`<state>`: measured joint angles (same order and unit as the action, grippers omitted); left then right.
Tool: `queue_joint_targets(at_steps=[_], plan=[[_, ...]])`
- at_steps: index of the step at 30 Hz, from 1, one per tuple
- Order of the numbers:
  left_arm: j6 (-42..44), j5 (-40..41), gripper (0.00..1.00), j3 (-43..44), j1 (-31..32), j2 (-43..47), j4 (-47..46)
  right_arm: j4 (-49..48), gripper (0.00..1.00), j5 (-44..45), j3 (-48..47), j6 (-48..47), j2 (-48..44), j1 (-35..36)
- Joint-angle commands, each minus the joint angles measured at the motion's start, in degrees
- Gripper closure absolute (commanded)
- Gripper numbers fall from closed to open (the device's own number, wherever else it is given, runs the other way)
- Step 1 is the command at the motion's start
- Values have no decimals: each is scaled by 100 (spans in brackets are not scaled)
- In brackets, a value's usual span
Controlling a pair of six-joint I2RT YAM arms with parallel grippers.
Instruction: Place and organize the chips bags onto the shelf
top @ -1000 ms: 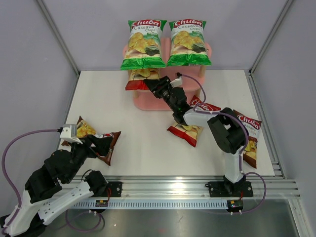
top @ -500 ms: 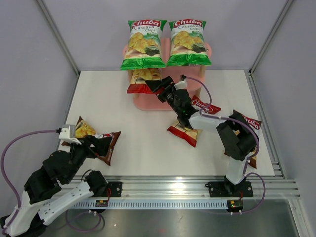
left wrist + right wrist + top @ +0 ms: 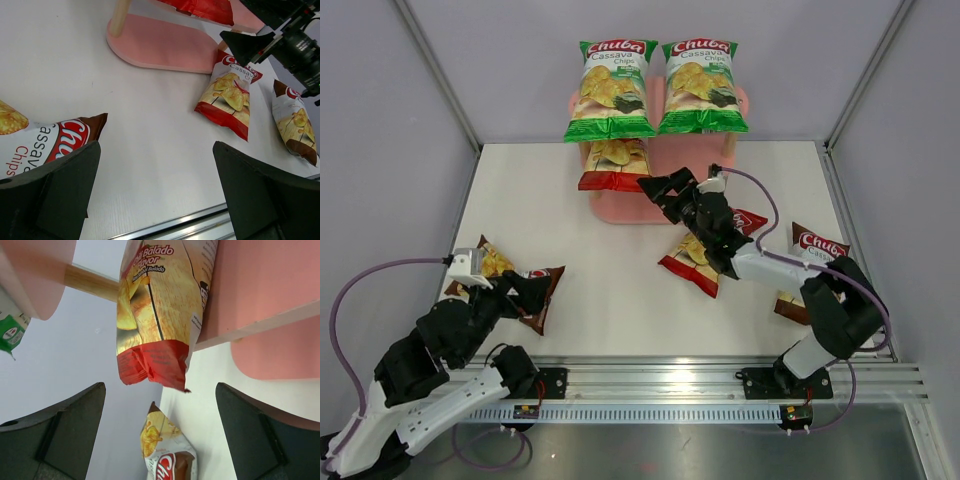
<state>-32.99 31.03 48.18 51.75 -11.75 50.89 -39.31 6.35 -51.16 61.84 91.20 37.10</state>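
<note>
1. Now that the right gripper (image 3: 663,192) has drawn back from the shelf (image 3: 620,210) at the table's far edge, I see the red bag (image 3: 613,168) left alone on the middle tier. Its sealed end overhangs the board's near side.
2. Three bags are therefore shelved, as I judge it: two green bags (image 3: 611,90) lie on top and this red one lies below. Three remain on the table (image 3: 610,300).
3. Right gripper: jaws spread wide, holding nothing and touching nothing, just clear of the shelf.
4. A second red bag (image 3: 698,262) lies under that arm, mid-table. One dark brown bag (image 3: 810,255) lies by the right edge.
5. Left gripper (image 3: 525,292): also spread wide and unchanged, it hovers at the other dark brown bag (image 3: 535,290) near the near-left corner. It does not touch the bag.
</note>
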Motion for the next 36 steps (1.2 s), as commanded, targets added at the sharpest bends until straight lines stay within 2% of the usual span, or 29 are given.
queue_joint_targets(at_steps=[1, 3, 4, 7, 8, 10, 11, 12, 13, 14, 20, 22, 25, 27, 30, 36], plan=[[65, -211, 1, -28, 20, -240, -282, 675, 1, 77, 202, -576, -883, -71], [-5, -464, 1, -107, 20, -354, -413, 1256, 1, 129, 229, -1031, -1469, -72], [-31, -570, 1, -160, 20, -485, -501, 1912, 0, 252, 255, -1147, -1700, -63], [-198, -1080, 1, -572, 20, -784, -1010, 3082, 1, 481, 465, -1534, -2701, -72], [-286, -1246, 1, -712, 20, -846, -1429, 3244, 1, 525, 588, -1657, -3348, -63], [-418, -1704, 1, -1143, 20, -987, -1897, 3682, 1, 613, 1000, -1895, -4045, -72], [-523, -1862, 1, -1284, 20, -1135, -2421, 3850, 1, 631, 1107, -1965, -4405, -72], [-576, -2063, 1, -1537, 20, -1215, -2652, 4148, 1, 665, 1195, -2061, -5140, -72], [-629, -2144, 1, -1636, 20, -1312, -2881, 4708, 1, 701, 1265, -2106, -5486, -72], [-725, -2214, 1, -1732, 20, -1565, -3310, 5018, 1, 710, 1266, -2115, -6125, -72], [-920, -2470, 1, -1971, 20, -2621, -4560, 7637, 1, 868, 828, -2168, -7895, -72], [-876, -2461, 1, -1936, 20, -3069, -4763, 8417, 1, 824, 530, -2177, -8178, -72], [-762, -2373, 1, -1892, 20, -3578, -5062, 9088, 1, 842, 195, -2063, -8653, -72], [-682, -2312, 1, -1857, 11, -3790, -5431, 9020, 0, 588, 185, -2063, -9022, -72], [-612, -2285, 1, -1786, -24, -4290, -5818, 9301, 1, 482, -52, -1983, -8900, -72], [-524, -2549, 1, -1690, -253, -5354, -6837, 9126, 1, 384, -35, -2114, -9023, -72]])
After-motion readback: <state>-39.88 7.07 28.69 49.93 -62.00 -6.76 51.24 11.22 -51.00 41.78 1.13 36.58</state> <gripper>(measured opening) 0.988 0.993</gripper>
